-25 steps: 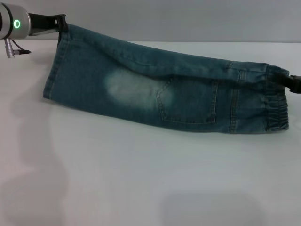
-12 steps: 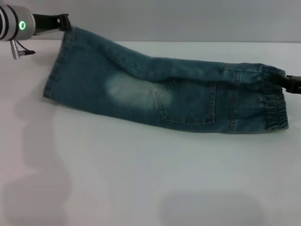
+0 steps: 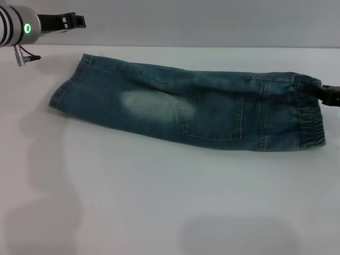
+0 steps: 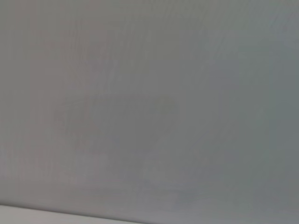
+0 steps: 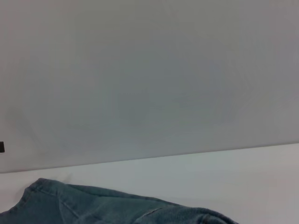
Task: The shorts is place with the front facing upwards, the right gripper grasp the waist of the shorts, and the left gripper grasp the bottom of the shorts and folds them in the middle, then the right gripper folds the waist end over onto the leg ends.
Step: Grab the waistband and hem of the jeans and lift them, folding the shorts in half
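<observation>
Shorts (image 3: 196, 109): we record one pair, blue-green denim, lying folded lengthwise on the white table (image 3: 159, 202), stretched from far left to right. We note a pale faded patch near the middle and a stitched pocket just right of it. The leg ends (image 3: 66, 90) lie flat at the far left. The gathered elastic waist (image 3: 311, 119) sits at the right edge.

Left gripper (image 3: 74, 21): we find it raised at the far left, above and apart from the leg ends, its black prongs holding nothing. A green light glows on its silver arm.

Right gripper (image 3: 330, 95): we see its black tip at the right edge, touching the far corner of the waist; we cannot tell whether it clamps the cloth.
</observation>
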